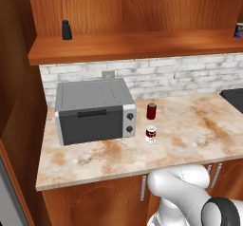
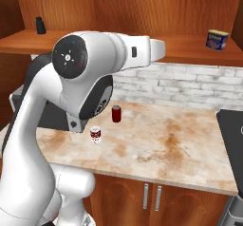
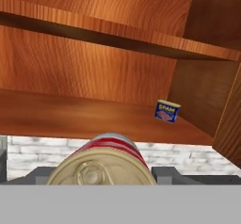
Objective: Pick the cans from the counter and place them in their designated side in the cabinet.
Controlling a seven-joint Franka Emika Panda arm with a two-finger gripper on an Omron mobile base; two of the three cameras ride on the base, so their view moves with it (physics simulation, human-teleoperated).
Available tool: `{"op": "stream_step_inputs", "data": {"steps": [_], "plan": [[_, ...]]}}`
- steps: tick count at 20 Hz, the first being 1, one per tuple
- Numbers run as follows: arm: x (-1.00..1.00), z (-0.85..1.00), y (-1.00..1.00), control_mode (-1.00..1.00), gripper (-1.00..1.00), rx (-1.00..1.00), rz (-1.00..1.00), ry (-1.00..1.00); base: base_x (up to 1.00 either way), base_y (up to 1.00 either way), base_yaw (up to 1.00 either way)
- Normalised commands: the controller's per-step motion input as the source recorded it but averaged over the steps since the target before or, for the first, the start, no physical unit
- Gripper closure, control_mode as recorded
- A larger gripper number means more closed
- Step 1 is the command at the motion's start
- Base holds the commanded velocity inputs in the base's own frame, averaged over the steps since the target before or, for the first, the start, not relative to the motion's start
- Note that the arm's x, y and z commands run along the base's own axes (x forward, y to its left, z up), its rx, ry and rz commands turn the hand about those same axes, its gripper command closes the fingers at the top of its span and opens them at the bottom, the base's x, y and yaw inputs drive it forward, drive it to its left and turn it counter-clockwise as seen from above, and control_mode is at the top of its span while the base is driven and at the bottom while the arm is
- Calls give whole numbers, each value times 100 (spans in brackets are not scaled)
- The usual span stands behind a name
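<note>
hand (image 3: 104, 178) was closed on a red can (image 3: 106, 159) with a tan end; in the hand view the can's round metal end faced the camera, held between the two dark fingertips (image 3: 165, 175), in front of the cabinet (image 3: 84, 77). the can sat below the level of the long shelf board (image 3: 70, 115) in that view, not resting on it.

a blue-labelled can (image 3: 167, 111) stood at the far right of the shelf, near the cabinet's side wall. same can was seen in the right base view (image 2: 217, 39) and at the picture edge in the left base view (image 1: 238, 30). a small black bottle (image 1: 67, 30) stood at the left end of the shelf, well apart from the blue can.

two cans stood on the tabletop (image 1: 190, 130): a plain dark red can (image 1: 151, 111), upright, just right of the toaster oven (image 1: 92, 110), and a red-and-white labelled can (image 1: 151, 134), upright, nearer the front edge and just in front of the dark red one, not touching. both were also seen in the right base view, dark red (image 2: 116, 114) behind, labelled (image 2: 96, 134) in front.

white brick wall (image 1: 166, 75) ran between tabletop and shelf. a dark flat cooktop (image 1: 233, 99) sat at the right end of the tabletop. the arm (image 2: 80, 73) covered most of the toaster oven in the right base view.
</note>
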Motion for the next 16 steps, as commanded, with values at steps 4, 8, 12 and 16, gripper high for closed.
{"op": "stream_step_inputs", "data": {"steps": [4, 8, 12, 16], "plan": [[14, 0, -17, -100, 100, 0, -1, 0, 0, 0, 0], [15, 0, -15, -100, 100, 0, -1, 0, 0, 0, 0], [18, 0, -10, -100, 100, 0, -1, 0, 0, 0, 0], [18, 0, -12, -100, 100, 0, -2, 0, 0, 0, 0]]}}
